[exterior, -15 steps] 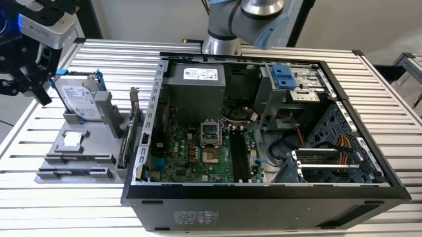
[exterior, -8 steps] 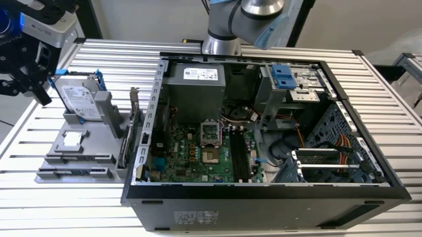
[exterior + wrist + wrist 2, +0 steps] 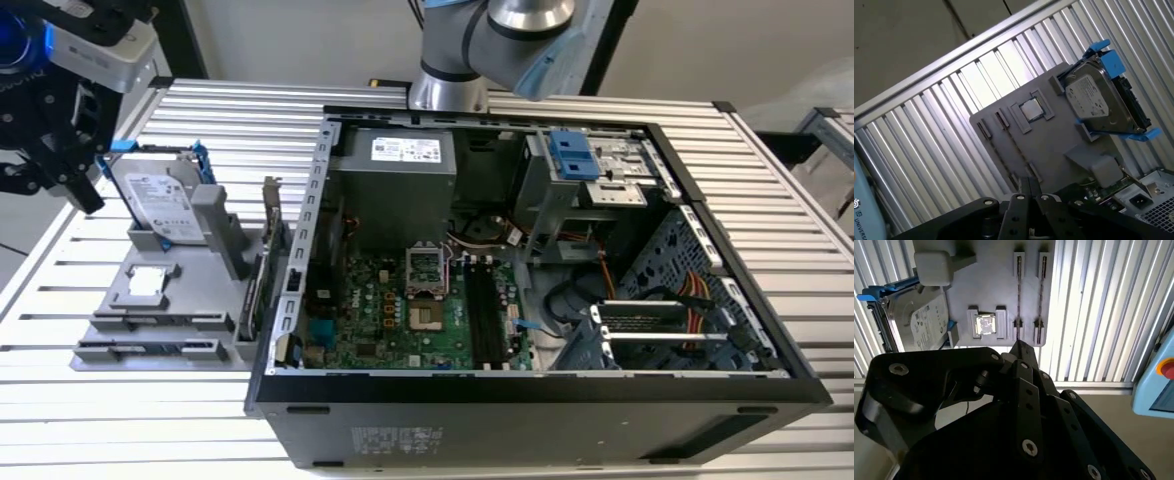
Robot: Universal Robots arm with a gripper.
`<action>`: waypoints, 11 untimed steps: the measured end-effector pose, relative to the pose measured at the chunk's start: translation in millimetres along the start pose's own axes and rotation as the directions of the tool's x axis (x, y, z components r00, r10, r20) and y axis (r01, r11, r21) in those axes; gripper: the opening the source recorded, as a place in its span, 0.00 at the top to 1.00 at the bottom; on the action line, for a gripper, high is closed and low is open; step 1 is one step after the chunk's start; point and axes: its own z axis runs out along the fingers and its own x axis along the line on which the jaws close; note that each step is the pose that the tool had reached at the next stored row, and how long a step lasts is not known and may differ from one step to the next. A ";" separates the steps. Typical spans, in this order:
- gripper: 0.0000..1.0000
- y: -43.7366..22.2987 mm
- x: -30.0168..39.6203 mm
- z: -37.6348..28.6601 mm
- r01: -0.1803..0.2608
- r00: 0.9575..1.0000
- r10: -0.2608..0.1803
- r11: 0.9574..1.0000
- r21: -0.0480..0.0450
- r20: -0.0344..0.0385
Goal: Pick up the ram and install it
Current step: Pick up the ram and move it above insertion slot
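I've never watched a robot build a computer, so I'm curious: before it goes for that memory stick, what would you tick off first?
1. Ram ready: ok. Two ram sticks stand on edge in the grey tray.
2. Gripper empty: ok. The gripper holds nothing.
3. Gripper open: not ok. Its jaws stand together.
4. Lined up over a stick: cannot tell. It hangs above the tray, touching nothing.
5. Memory slots free: ok. The black slots look empty.
6. Case open: ok. The computer case lies with its side off.
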 end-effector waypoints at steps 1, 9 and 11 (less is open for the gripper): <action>1.00 0.0 0.0 0.0 0.006 1.000 -0.006 1.000 0.000 0.000; 1.00 0.0 0.0 0.0 0.054 0.999 -0.054 0.999 -0.001 -0.003; 1.00 0.0 0.0 0.0 0.067 0.998 -0.067 0.998 -0.001 -0.003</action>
